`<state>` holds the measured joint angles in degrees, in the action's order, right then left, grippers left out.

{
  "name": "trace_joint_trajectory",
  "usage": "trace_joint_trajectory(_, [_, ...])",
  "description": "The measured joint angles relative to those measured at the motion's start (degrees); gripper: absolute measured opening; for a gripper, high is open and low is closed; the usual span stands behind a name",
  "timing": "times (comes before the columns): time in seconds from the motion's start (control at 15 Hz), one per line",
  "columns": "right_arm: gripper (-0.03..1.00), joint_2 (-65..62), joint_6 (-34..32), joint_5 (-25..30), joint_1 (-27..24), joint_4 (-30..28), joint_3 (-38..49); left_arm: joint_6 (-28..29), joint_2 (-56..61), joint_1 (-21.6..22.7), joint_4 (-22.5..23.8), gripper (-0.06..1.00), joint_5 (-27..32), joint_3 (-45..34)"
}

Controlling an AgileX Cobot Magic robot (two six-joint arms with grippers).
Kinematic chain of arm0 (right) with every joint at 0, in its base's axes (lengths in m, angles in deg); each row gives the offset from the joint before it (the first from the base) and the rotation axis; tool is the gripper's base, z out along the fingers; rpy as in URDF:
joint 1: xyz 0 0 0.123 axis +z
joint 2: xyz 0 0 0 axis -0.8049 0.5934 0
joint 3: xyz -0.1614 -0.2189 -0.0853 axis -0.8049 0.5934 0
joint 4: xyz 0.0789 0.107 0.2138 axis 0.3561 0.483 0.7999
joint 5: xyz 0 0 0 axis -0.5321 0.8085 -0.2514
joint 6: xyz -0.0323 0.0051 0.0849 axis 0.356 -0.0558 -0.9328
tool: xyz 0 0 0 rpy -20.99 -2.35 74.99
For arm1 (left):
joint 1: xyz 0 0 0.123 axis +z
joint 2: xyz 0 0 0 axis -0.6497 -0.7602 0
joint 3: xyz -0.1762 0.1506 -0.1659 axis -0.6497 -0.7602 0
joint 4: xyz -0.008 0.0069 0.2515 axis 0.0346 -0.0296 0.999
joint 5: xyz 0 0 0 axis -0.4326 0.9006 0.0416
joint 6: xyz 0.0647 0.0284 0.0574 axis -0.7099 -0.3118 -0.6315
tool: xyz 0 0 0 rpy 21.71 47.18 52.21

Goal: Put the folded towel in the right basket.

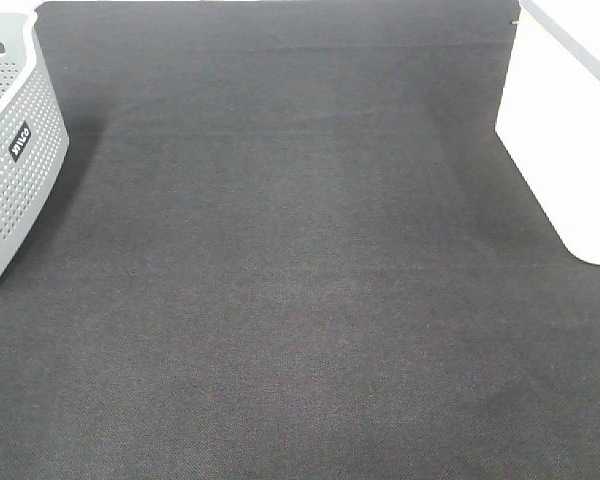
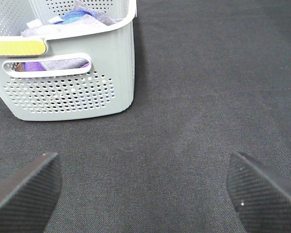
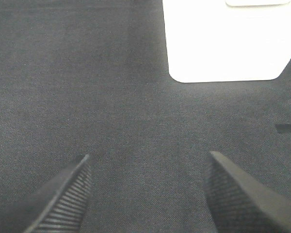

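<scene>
Dark mat (image 1: 300, 280) fills the overhead view, neither arm in it. At nine to ten o'clock sits the grey basket (image 1: 10, 150), perforated, with a small dark label. At two to three o'clock, the white basket (image 1: 565, 140), plain-walled. The left gripper (image 2: 143, 187) hangs over bare mat, fingers (image 2: 24, 187) spread wide, nothing between them; ahead of it the grey basket (image 2: 68, 92) holds crumpled cloth (image 2: 77, 17), purple and blue. The right gripper (image 3: 148, 194) is also spread and empty, facing the white basket (image 3: 223, 43). A folded towel: can't pick one out anywhere.
</scene>
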<state>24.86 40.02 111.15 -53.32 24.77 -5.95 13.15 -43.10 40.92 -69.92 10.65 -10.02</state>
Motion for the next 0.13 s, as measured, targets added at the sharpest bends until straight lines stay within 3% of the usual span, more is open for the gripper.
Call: trace_joint_trajectory(0.13, [0.63, 0.00, 0.00, 0.00, 0.00, 0.00, 0.00, 0.00, 0.00, 0.00, 0.00, 0.88, 0.00, 0.00])
